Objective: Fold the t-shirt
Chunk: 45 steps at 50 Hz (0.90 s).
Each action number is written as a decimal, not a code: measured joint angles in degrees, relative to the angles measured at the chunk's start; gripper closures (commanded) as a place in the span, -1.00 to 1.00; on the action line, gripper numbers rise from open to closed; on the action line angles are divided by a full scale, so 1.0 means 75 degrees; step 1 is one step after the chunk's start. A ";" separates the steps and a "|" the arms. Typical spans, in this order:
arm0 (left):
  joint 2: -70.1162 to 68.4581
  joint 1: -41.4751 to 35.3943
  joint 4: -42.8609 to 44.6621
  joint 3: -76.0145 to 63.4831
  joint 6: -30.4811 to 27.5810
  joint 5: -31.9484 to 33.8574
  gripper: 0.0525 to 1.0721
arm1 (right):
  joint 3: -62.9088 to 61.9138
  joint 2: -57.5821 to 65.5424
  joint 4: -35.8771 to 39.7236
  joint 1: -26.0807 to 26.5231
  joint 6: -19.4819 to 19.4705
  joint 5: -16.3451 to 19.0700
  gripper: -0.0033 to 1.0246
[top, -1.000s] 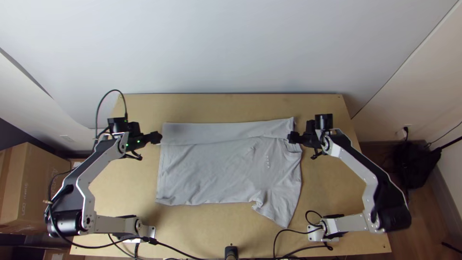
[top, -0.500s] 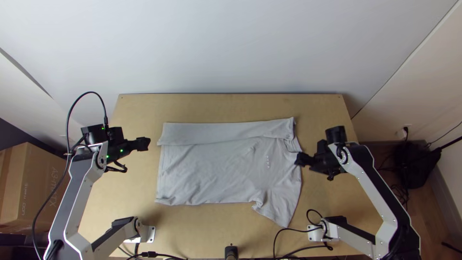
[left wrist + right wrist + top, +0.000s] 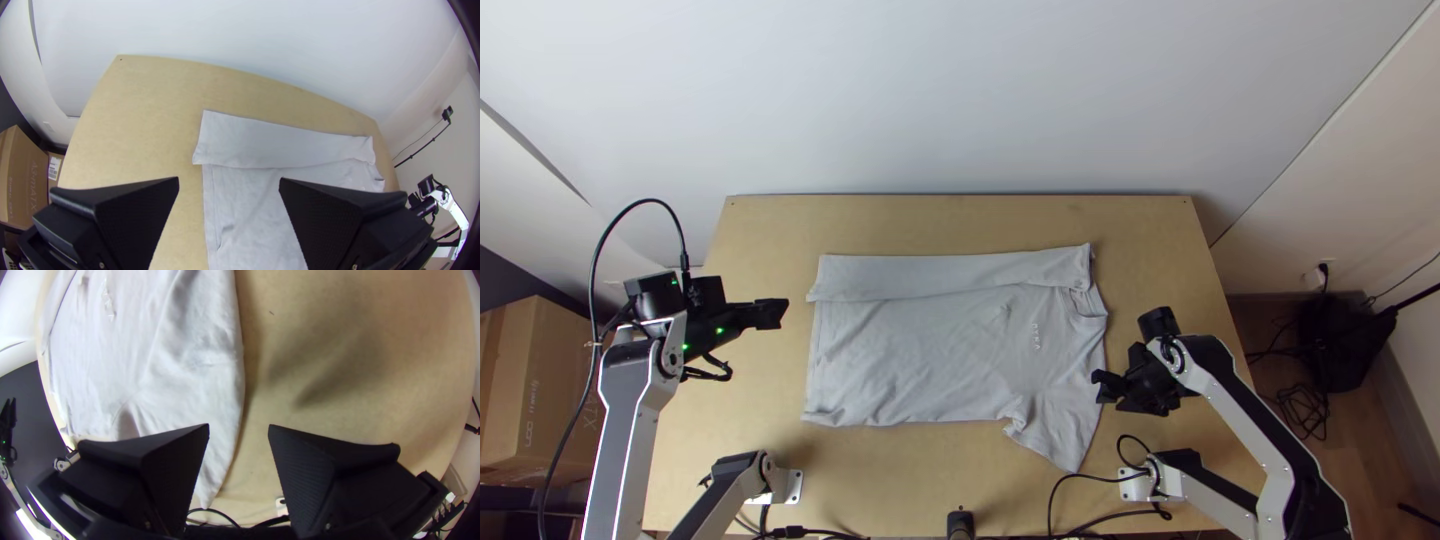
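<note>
Black right pincer (image 3: pixel 1103 388), spread, nearer the t-shirt sleeve (image 3: pixel 1062 428) than before; left pincer (image 3: pixel 782 313) also spread.

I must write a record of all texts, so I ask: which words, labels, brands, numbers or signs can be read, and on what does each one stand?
T-shirt: chest lettering, too small to read surely.
Large cardboard box: sideways lettering, not quoted here.
White label on the smaller box: too small to read.
</note>
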State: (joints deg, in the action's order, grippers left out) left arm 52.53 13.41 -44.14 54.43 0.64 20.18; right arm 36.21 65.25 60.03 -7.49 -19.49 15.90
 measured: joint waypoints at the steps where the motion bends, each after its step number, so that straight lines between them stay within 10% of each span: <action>1: -0.0023 0.0000 -0.0015 0.0000 0.0020 0.0020 -0.89 | -0.0032 0.0000 -0.0093 -0.0003 0.0000 0.0003 0.15; 21: -0.0469 -0.0131 -0.0790 -0.0108 -0.0102 0.0114 -0.89 | -0.0204 0.0667 -0.0734 -0.0256 -0.0003 0.0035 0.38; 27: -0.0592 -0.0291 -0.1734 -0.0236 -0.1087 0.0111 -0.89 | -0.0192 0.0790 -0.0918 -0.0530 -0.0003 0.0213 0.92; 45: -0.0137 -0.1731 -0.4167 -0.0510 -0.4450 -0.2159 -0.77 | -0.0216 0.0816 -0.1288 -0.0985 -0.0003 0.0286 0.95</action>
State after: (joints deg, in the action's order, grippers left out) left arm 51.51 0.43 -75.40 50.61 -32.73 3.99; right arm 34.59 71.37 50.37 -14.87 -19.51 18.04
